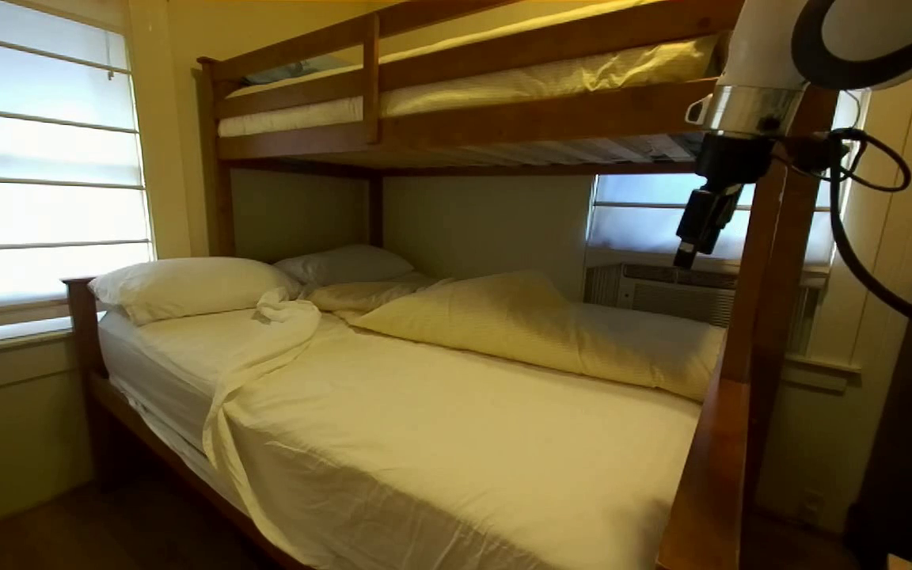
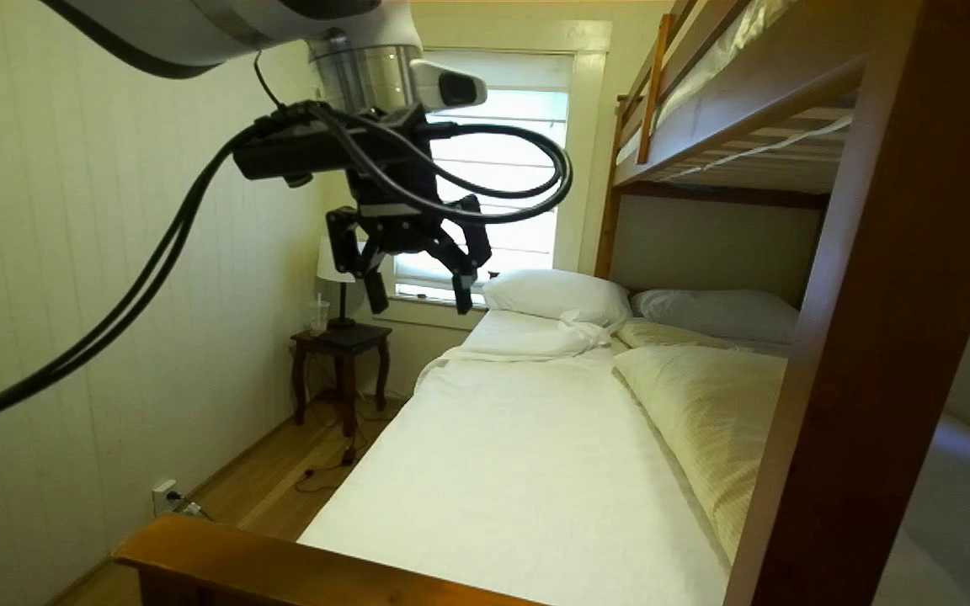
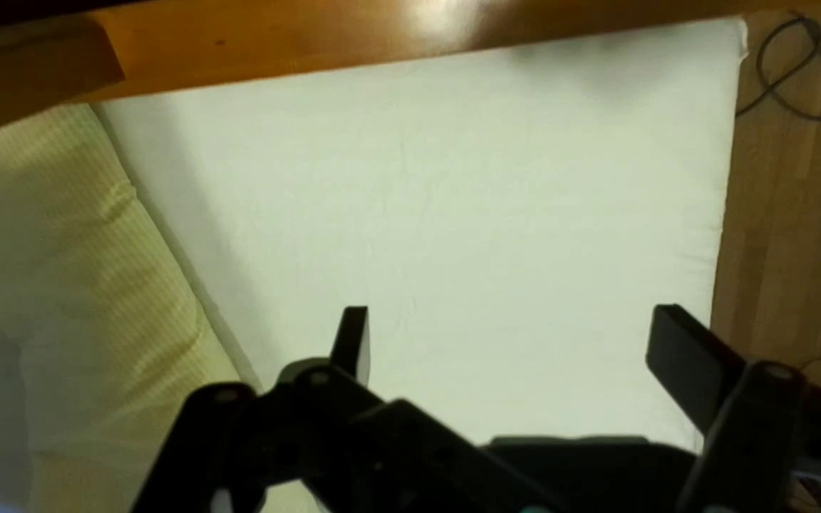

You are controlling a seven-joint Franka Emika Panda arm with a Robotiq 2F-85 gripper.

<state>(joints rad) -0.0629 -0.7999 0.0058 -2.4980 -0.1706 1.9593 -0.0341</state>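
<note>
Just left of centre in an exterior view, one tool (image 2: 420,305) hangs spread, holding nothing; nearest it, one white sheet (image 2: 527,463) lies below and to its right, long axis running from the bottom edge toward centre; then two pillows (image 2: 556,295) around centre right, and one yellowish quilt (image 2: 695,412) slanting toward lower right
</note>
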